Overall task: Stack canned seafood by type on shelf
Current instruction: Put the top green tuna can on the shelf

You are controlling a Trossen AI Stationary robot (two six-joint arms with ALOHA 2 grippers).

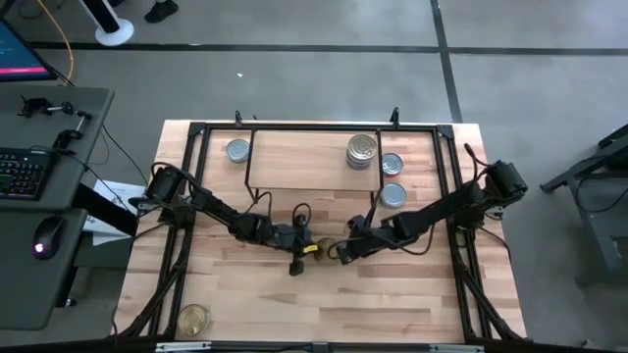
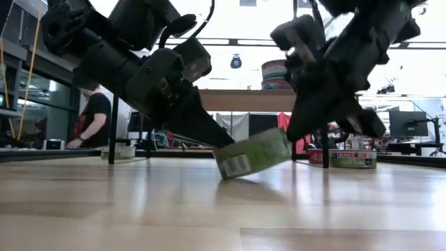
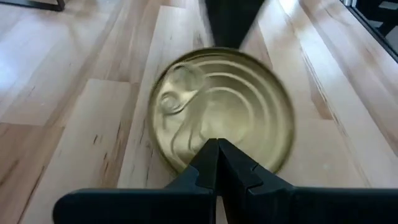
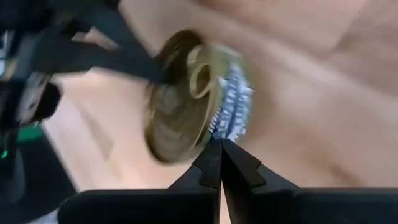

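Note:
A gold-topped tin with a pull tab stands tilted on the table's middle, between my two grippers. My left gripper is shut and comes at it from the table's left. My right gripper is shut and comes at it from the right. The shelf stands at the far middle, and a stack of silver-topped tins rests on its right end. My left gripper lays its shut fingertips on the tin's gold top, close to the rim nearest to it. It slants down from the table's left. The tin's left bottom edge rests on the table. My right gripper sets its shut fingertips against the tin's labelled side wall, on the raised right side. It slants down from the table's right. The tin leans with its top turned toward the left gripper.
A silver-topped tin lies on the table left of the shelf, and two more lie to its right. A gold-topped tin sits at the near left corner. A black frame runs along the table's edges.

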